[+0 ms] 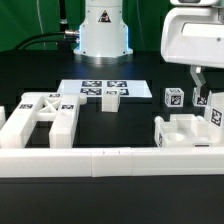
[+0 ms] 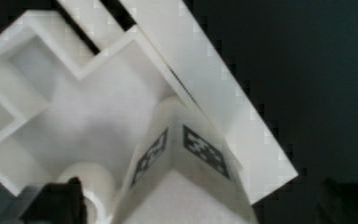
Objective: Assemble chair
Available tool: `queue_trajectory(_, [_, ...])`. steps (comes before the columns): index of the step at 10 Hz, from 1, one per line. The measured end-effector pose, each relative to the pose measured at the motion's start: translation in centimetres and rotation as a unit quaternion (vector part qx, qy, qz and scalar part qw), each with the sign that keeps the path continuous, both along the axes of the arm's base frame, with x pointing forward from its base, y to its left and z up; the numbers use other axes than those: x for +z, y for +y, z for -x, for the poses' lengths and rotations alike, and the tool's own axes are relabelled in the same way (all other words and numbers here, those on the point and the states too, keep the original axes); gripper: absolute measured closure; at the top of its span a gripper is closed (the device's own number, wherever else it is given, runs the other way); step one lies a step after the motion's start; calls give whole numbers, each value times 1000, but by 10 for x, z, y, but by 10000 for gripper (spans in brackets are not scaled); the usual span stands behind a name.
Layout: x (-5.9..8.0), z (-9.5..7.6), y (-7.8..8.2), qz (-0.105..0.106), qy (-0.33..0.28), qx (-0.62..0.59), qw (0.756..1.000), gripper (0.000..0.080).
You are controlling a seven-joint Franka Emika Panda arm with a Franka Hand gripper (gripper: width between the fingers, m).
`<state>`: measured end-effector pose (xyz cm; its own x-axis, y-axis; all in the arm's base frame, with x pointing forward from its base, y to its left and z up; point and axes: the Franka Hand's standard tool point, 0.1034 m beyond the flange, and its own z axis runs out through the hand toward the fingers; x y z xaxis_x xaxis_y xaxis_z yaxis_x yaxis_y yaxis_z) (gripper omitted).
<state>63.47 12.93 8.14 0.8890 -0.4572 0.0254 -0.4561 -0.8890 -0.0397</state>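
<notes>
White chair piece [image 1: 178,131] sitting right under the gripper [image 1: 201,98], small leg [image 1: 173,97] close by; gripper open, not pinching anything.

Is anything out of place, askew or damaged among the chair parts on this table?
Nothing looks damaged. The only oddity is that one small leg seems to overlap the marker board's near edge, though it may just stand in front of it.
</notes>
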Motion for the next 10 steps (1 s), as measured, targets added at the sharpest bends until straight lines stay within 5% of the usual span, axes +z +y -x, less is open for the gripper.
queue_trajectory(6, [-1,-1,0,10,-8,183,983,151])
queue_trajectory(10, [0,-4,-11,24,-11,354,935,151])
